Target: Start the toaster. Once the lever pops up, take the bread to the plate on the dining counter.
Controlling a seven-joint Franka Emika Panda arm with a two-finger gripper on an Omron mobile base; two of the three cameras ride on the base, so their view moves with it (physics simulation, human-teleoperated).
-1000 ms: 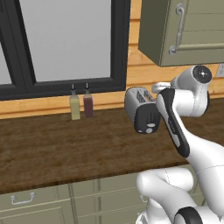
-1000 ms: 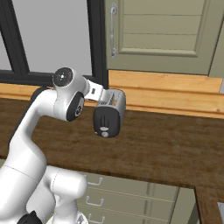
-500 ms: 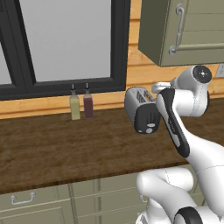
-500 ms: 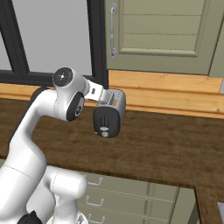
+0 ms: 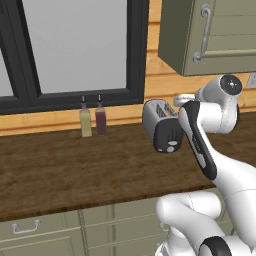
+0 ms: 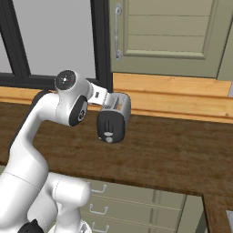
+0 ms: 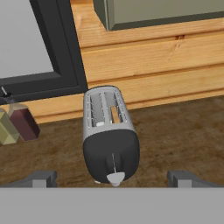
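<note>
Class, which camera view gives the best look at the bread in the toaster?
The hand view: it looks down into the toaster, showing the bread in the right-hand slot. Both base views show the toaster's side and dark end panel; only a bit of the bread shows, in the right one.

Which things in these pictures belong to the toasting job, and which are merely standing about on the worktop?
Belonging to the job:
- the toaster, on the worktop below the window
- the bread, a brown slice in one slot
- the gripper, jaws apart, facing the toaster's dark end panel

Merely standing about:
- the yellowish bottle
- the dark red bottle beside it
</note>
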